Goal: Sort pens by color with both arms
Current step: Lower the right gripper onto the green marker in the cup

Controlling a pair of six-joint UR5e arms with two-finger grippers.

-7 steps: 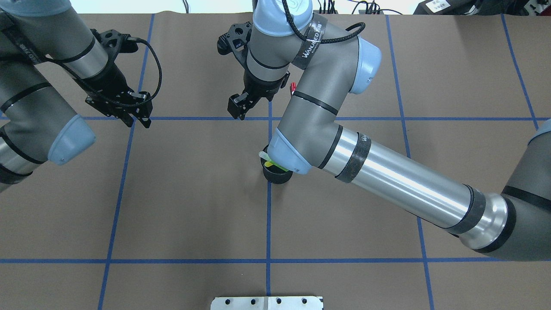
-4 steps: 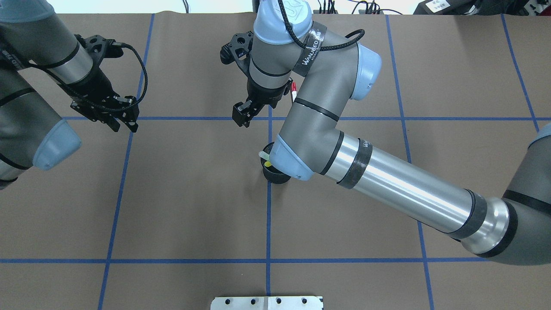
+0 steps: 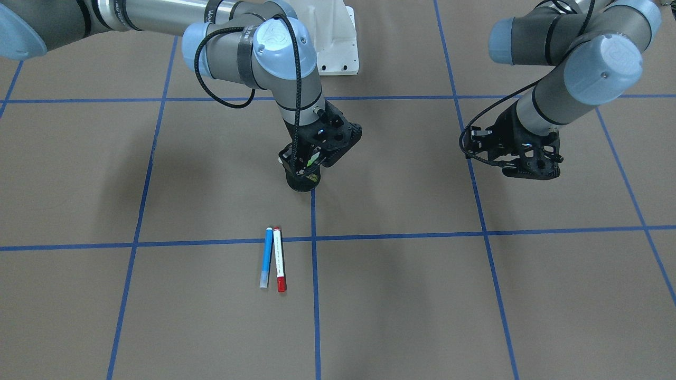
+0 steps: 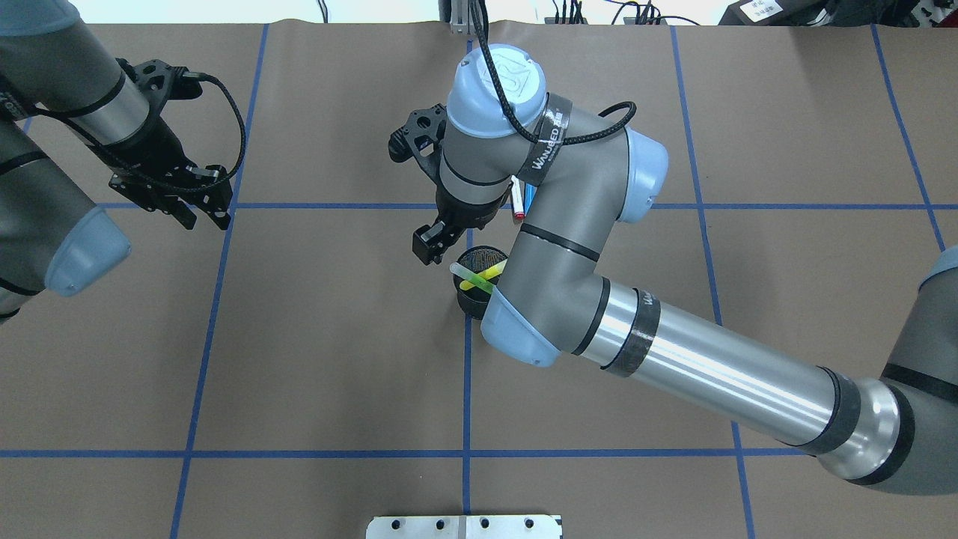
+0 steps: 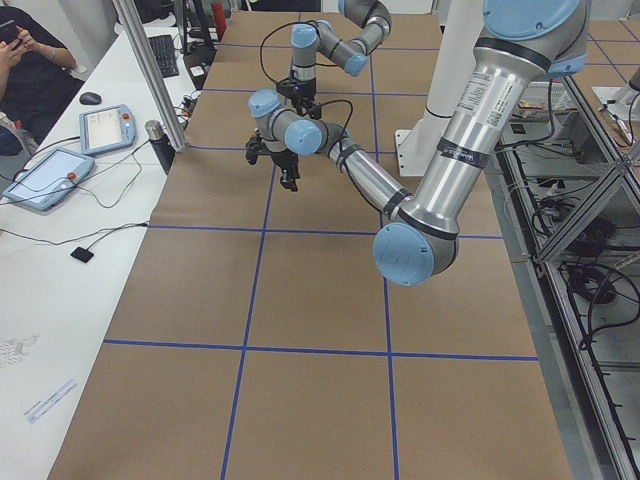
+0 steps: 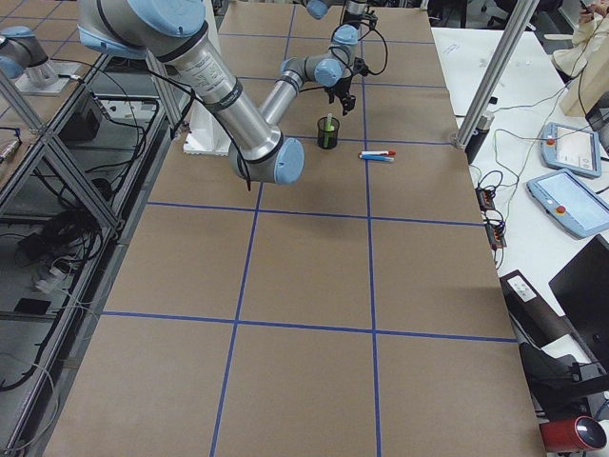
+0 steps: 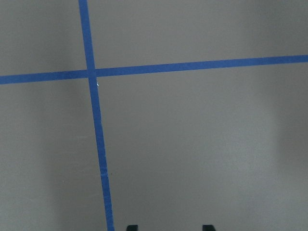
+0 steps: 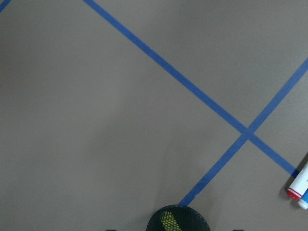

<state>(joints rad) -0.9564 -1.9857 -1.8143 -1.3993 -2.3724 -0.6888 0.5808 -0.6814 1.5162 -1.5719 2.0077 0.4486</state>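
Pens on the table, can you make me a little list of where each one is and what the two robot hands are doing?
Blue pen: lying flat on the table, right beside the red-capped one
Red-capped pen: lying flat on the table
Green and yellow pens: standing crossed in the black cup
Right gripper: open, empty, close to the cup
Left gripper: open, empty, over bare table, far from the pens
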